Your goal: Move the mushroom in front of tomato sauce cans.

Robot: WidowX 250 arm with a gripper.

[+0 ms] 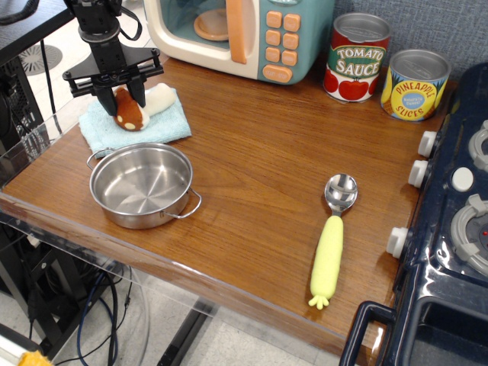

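Observation:
The mushroom (131,111), with a reddish-brown spotted cap and a cream stem, lies on a light blue cloth (164,122) at the table's far left. My gripper (122,97) is down over it. Its two black fingers (103,99) stand against either side of the cap, closed in on it. The mushroom still rests on the cloth. The tomato sauce can (357,57) stands upright at the back right, next to the toy microwave, far from the gripper.
A pineapple slices can (414,85) stands right of the tomato can. A steel pot (141,184) sits just in front of the cloth. A yellow-handled spoon (332,240) lies at the right. A toy microwave (240,34) is at the back, a toy stove (457,221) at the right edge.

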